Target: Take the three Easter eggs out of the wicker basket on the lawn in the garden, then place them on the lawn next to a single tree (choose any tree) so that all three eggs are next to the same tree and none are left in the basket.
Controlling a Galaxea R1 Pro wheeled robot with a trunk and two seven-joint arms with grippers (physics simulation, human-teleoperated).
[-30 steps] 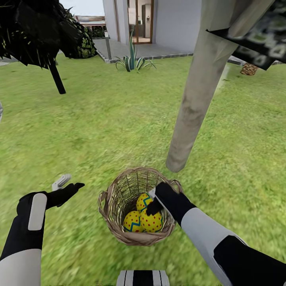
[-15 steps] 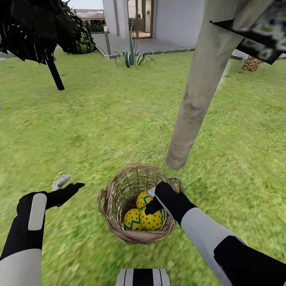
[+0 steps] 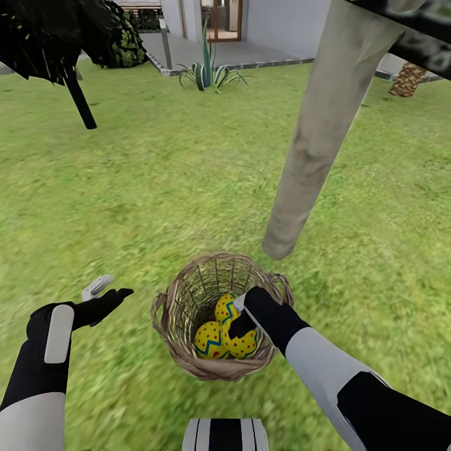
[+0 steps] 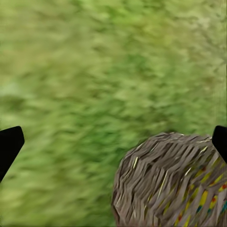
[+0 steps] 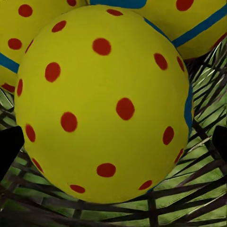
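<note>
The wicker basket (image 3: pixel 181 313) stands on the lawn (image 3: pixel 156 188) right in front of me, close to the foot of the pale-trunked tree (image 3: pixel 313 144). Three yellow Easter eggs lie inside: one red-dotted (image 3: pixel 244 343), one with a blue zigzag (image 3: pixel 208 341), one behind them (image 3: pixel 223 307). My right gripper (image 3: pixel 241 322) reaches down into the basket, open, and the dotted egg (image 5: pixel 104 104) sits between its fingers (image 5: pixel 9 146). My left gripper (image 3: pixel 103 293) hovers open over grass to the left of the basket (image 4: pixel 165 184).
A thin black-trunked dark tree (image 3: pixel 78 103) stands at the far left. A spiky plant (image 3: pixel 210 72) grows by the grey paving and the house behind it. A brown scaly palm trunk is at the far right. Open grass lies all around the trunk.
The whole picture has slid upward a little, so the camera moved. Both grippers keep their pose; the right one sits slightly deeper among the eggs.
</note>
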